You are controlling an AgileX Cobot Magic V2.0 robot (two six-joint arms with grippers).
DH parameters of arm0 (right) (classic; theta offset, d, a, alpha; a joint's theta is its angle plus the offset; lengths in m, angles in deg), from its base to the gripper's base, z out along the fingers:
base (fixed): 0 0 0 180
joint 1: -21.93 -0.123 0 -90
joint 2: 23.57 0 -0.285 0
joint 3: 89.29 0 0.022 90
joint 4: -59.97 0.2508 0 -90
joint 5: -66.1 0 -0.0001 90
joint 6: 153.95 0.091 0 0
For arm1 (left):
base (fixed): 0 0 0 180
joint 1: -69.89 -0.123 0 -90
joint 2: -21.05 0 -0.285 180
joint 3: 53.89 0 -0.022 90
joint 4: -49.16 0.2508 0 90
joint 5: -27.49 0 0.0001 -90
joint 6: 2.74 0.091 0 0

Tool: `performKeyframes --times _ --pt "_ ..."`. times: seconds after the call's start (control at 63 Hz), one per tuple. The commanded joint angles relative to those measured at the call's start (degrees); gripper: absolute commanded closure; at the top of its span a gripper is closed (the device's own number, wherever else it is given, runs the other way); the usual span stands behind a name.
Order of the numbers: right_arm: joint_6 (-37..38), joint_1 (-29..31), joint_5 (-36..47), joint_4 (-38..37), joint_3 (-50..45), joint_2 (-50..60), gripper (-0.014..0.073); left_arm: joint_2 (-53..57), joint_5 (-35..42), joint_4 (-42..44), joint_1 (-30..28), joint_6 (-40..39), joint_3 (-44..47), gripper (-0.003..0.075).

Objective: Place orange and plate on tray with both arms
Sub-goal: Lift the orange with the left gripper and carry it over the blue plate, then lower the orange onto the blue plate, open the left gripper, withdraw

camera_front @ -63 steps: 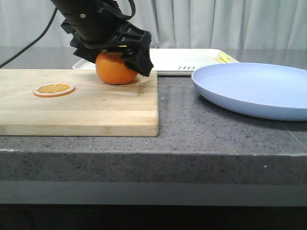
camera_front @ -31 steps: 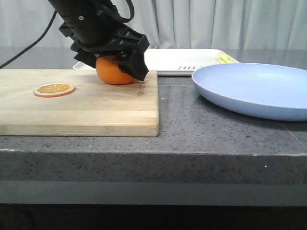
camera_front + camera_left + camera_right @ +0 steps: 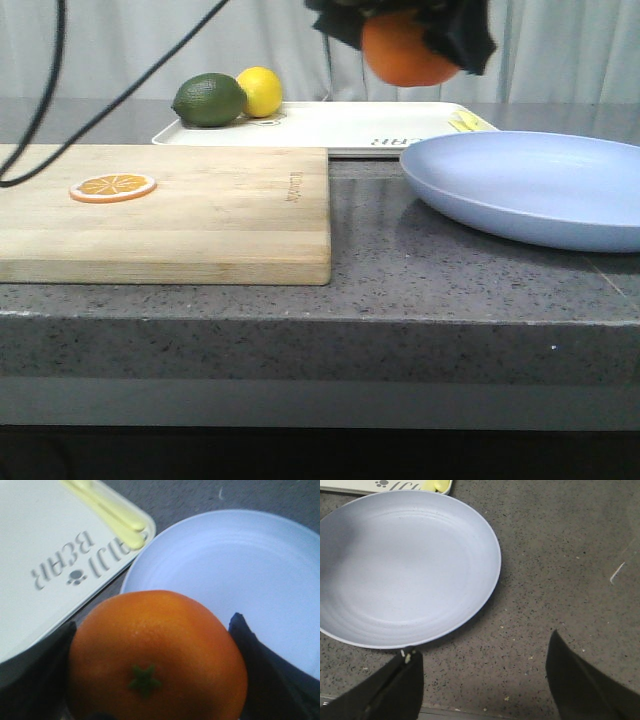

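front view: left gripper [image 3: 405,35] clenched on the orange [image 3: 405,50], held in the air, clear of all surfaces. below it lie the tray's [image 3: 340,130] near edge and the plate's [image 3: 530,185] left rim. left wrist view: stem dimple faces the camera, dark fingers [image 3: 35,675] pressed on both sides. right wrist view: right gripper [image 3: 482,680] spread wide, grasping nothing, above the counter [image 3: 570,570] just beside the plate's near rim.
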Motion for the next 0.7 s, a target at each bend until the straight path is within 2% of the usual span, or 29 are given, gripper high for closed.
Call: performKeyframes --times 0.0,0.286,0.492,0.572,0.683 --pt "-0.3 0.0 3.5 -0.2 1.7 -0.4 0.0063 -0.2 4.5 0.3 2.4 0.1 -5.2 0.033" --pt "-0.3 0.0 3.6 -0.2 1.7 -0.4 0.0063 -10.0 4.6 0.3 6.5 0.1 -14.5 0.033" --pt "-0.3 0.0 3.6 -0.2 1.7 -0.4 0.0063 -13.8 4.8 0.1 6.7 0.1 -16.4 0.0325" --pt "-0.3 0.0 3.6 -0.2 1.7 -0.4 0.0063 -14.1 4.8 0.1 6.7 0.1 -16.4 0.0276" --pt "-0.3 0.0 3.6 -0.2 1.7 -0.4 0.0063 -14.1 4.8 -0.2 6.7 0.1 -16.4 0.0163"
